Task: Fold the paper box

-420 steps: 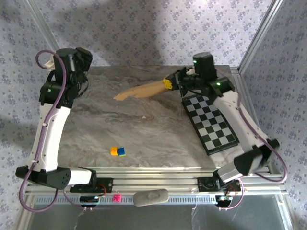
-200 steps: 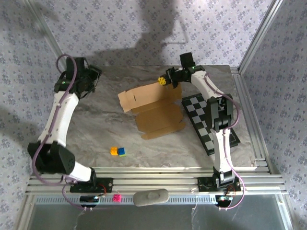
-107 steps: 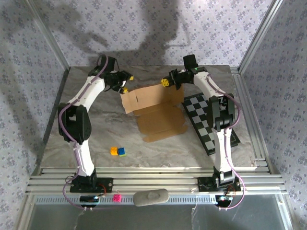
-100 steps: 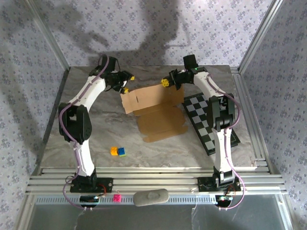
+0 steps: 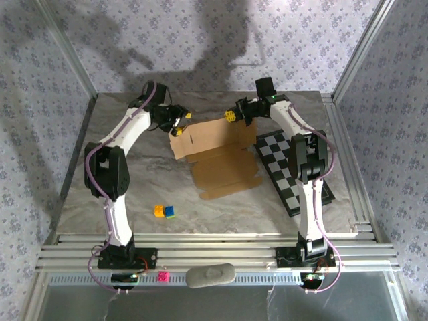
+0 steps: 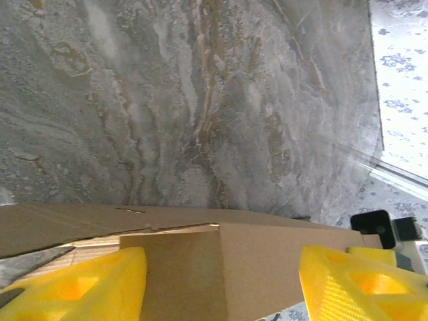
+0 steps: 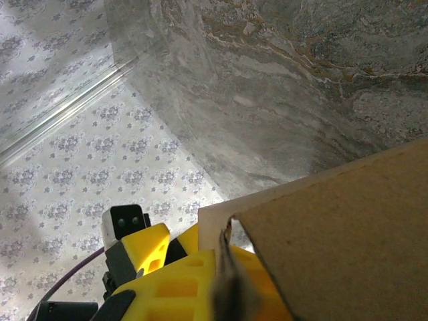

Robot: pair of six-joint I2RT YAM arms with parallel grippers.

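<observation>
Cardboard of the paper box (image 5: 221, 164) lies unfolded at the upper centre of the desk (image 5: 127, 180), its far panel raised, the right fingers (image 5: 229, 115) pinched tight on that panel's upper right corner and the left fingers (image 6: 87, 284) spread apart astride its upper left edge.

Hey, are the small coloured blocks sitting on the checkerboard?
No, the blocks lie on the bare table, left of the checkerboard.
</observation>
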